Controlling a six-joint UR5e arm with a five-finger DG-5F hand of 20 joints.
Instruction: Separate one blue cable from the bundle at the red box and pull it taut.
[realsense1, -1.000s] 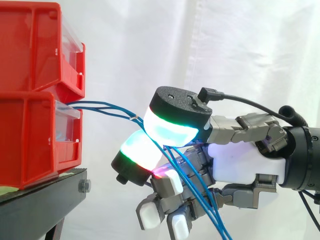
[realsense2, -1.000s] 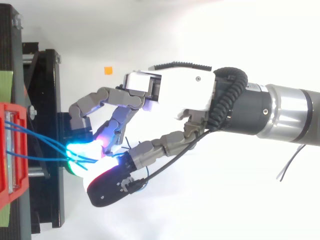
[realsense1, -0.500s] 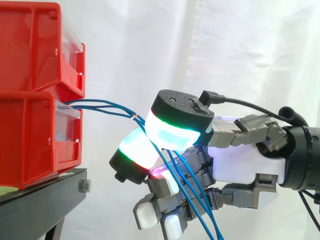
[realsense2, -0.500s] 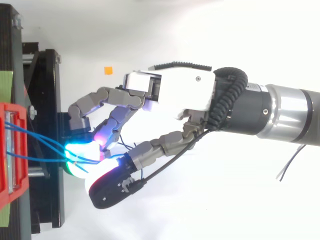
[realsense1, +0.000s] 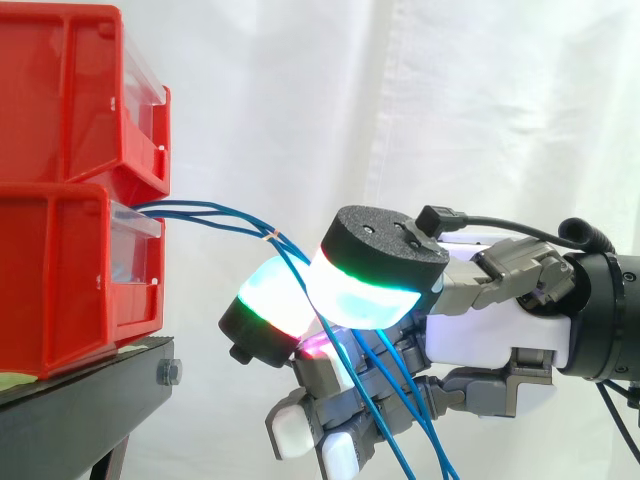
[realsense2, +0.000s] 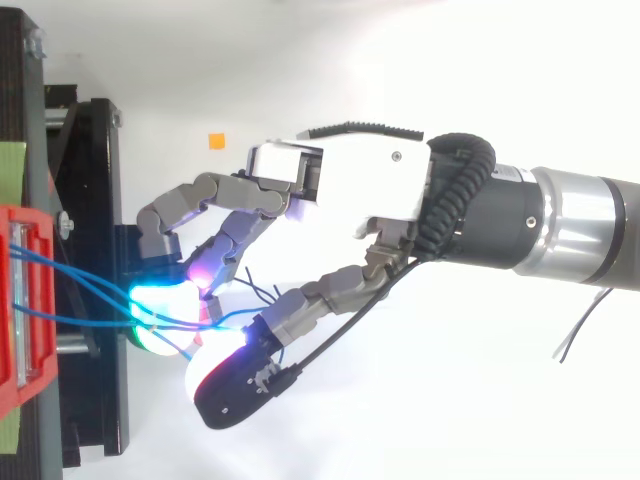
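Observation:
Several thin blue cables (realsense1: 215, 215) leave the front of the lower red box (realsense1: 60, 280) and run right to a small tie. From there they drop down through my hand (realsense1: 490, 330). The cables pass between the glowing thumb pad (realsense1: 365, 295) and a green-red finger pad (realsense1: 272, 305), which stand slightly apart around them. The other fingers curl underneath. From above, the cables (realsense2: 90, 290) fan out from the red box (realsense2: 25, 300) and converge at the pads of my hand (realsense2: 350, 185). The stretch between box and hand still curves slightly.
A second red box (realsense1: 70, 90) is stacked on the lower one, both on a black stand (realsense1: 90, 400) at the left. A white curtain hangs behind. A small orange mark (realsense2: 215, 141) lies on the white floor near the stand (realsense2: 95, 200).
The thumb pad has slid right and slightly down along the cables, away from the box. The finger pad and the arm have barely moved.

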